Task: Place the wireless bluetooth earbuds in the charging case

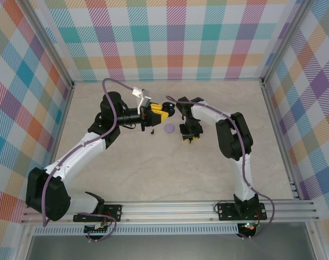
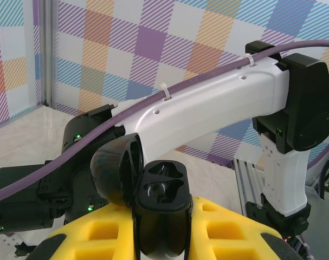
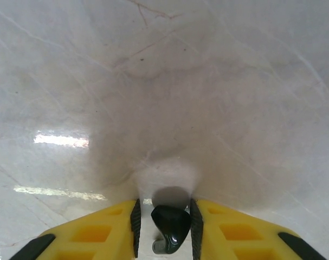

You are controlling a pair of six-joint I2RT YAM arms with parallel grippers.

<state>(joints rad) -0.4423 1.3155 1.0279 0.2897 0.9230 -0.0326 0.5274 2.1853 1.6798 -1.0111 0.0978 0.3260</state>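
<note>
Yellow fingers of the left gripper (image 2: 161,230) are clamped on a glossy black charging case (image 2: 161,189), held aloft with its lid hinged open and both wells empty. The right gripper (image 3: 165,212) points down at the pale marbled table (image 3: 164,81), jaws narrowly apart around a tiny black stemmed earbud (image 3: 172,230); whether they truly pinch it I cannot tell. A small round lilac case (image 1: 169,129) lies on the table between the grippers.
</note>
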